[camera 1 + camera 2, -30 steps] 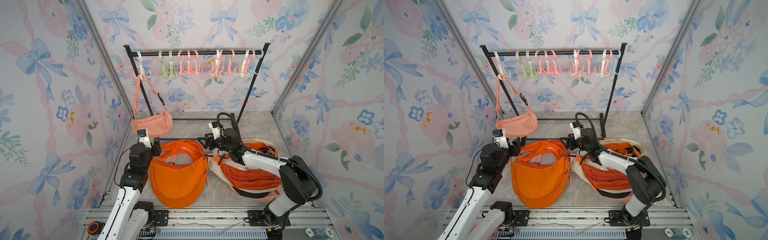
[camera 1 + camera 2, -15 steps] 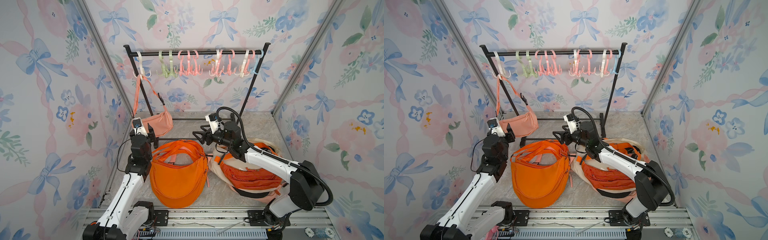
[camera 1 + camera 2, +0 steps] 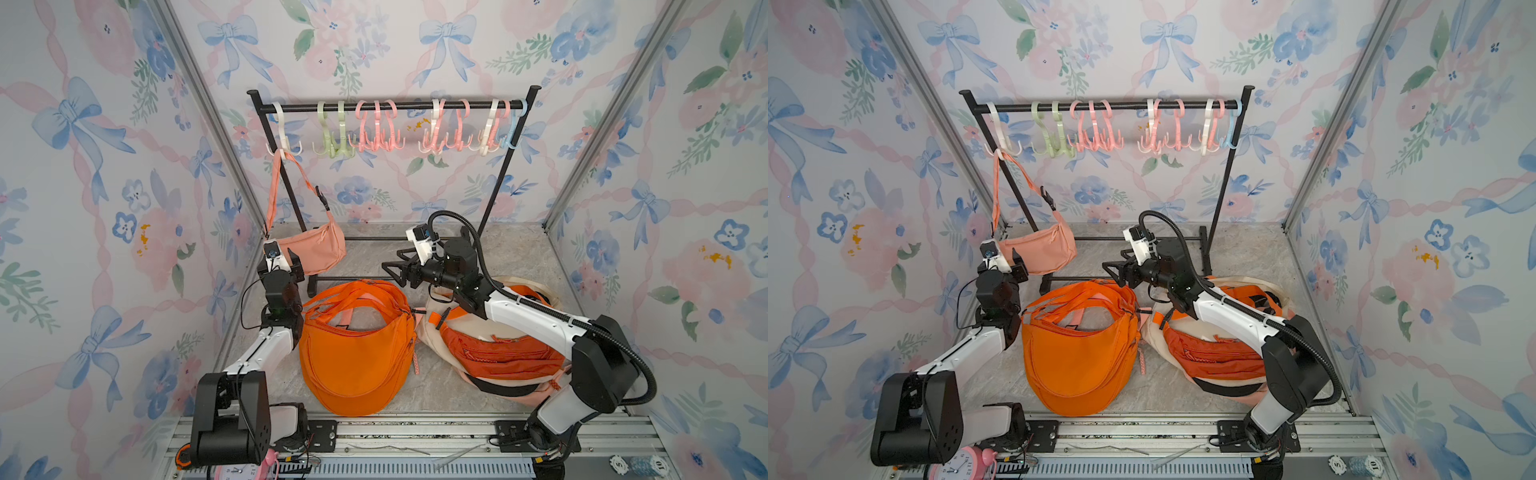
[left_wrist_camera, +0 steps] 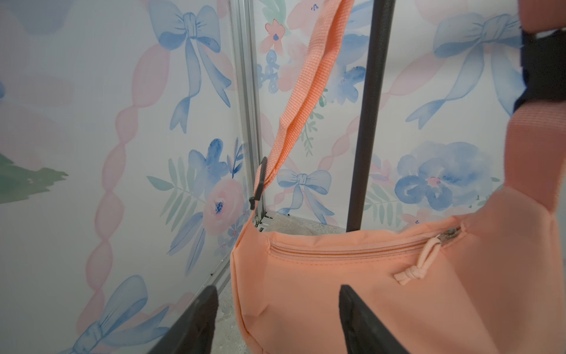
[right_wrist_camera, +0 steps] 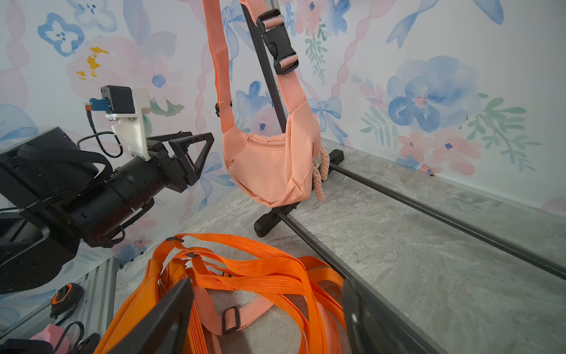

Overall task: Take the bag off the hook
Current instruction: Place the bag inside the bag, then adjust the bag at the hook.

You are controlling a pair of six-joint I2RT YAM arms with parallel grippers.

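A: Top views first. Found the bag?

B: Logged peach bag (image 3: 313,249) in both top views, hung by its strap (image 3: 272,195) on the white hook (image 3: 284,143) at the left end of the rail (image 3: 395,107), body low beside the rack's left leg. Found left gripper (image 3: 284,266) just beside its lower left corner, jaws apart. Found right gripper (image 3: 392,266) well to the right of it, also spread, above 2 heaps on the floor: orange bags (image 3: 353,353) and red-and-cream bags (image 3: 498,353).

A: Left wrist next.

B: Saw 2 dark fingers (image 4: 196,321) set wide, with the bag's lower corner in the gap. Cannot tell whether touching. Noted zip pull (image 4: 412,272) and the strap rising past the rack post (image 4: 369,122).

A: Right wrist?

B: Saw jaws wide, gripping nothing, over loose orange straps (image 5: 315,306). Caught the left gripper side-on, fingertips near the bag's side, contact not discernible. Noted black buckle (image 5: 280,43) on the strap.
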